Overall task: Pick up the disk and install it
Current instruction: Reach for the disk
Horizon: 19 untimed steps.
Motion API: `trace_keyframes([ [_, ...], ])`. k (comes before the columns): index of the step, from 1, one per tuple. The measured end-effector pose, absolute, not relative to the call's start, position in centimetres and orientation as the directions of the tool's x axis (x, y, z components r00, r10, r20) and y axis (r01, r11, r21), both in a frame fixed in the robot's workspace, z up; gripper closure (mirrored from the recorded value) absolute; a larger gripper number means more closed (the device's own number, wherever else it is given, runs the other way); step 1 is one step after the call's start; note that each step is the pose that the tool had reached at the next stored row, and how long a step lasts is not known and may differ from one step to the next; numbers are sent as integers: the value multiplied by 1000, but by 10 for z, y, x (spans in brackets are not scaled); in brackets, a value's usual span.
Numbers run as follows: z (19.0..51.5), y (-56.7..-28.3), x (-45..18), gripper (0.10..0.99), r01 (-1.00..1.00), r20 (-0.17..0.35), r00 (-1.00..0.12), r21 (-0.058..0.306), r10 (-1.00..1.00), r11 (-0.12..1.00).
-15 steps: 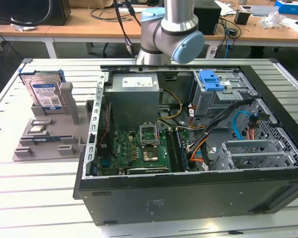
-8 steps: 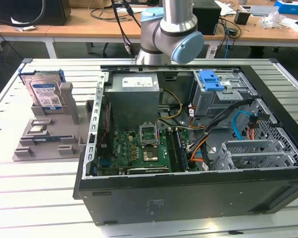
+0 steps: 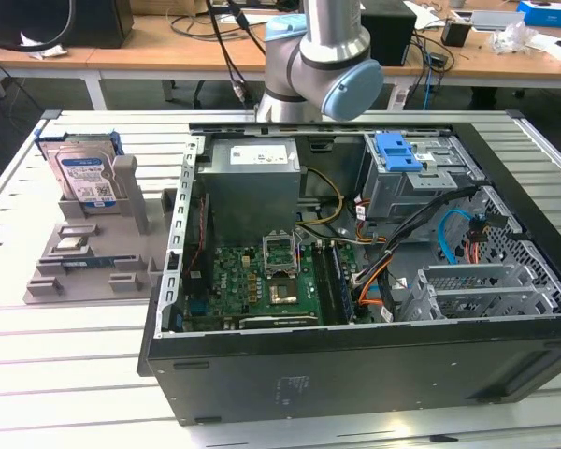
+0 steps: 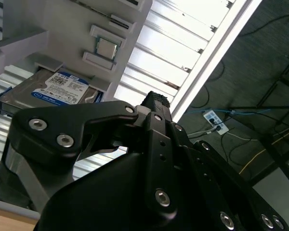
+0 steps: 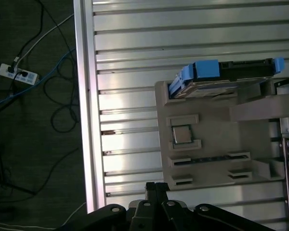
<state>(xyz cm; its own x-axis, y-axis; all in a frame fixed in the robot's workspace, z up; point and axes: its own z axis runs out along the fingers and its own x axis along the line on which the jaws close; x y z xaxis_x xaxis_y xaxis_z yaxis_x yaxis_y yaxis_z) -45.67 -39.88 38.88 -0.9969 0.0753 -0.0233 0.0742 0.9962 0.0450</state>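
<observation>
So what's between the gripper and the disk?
In the first wrist view, a grey holder carrying a small square chip lies between the gripper and the disk.

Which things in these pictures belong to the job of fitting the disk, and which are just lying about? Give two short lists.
Part of the job:
disk, standing in the grey holder
open computer case
claw, shut and holding nothing

Just lying about:
chip, sitting on the grey holder
power strip, on the floor beside the table
</observation>
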Motion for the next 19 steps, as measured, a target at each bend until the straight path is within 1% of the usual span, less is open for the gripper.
trace_keyframes([
  [12, 389, -398, -473, 984, 74, -23, -997, 45, 75, 996],
  [19, 388, -377, -473, 984, 74, -24, -997, 39, 75, 996],
])
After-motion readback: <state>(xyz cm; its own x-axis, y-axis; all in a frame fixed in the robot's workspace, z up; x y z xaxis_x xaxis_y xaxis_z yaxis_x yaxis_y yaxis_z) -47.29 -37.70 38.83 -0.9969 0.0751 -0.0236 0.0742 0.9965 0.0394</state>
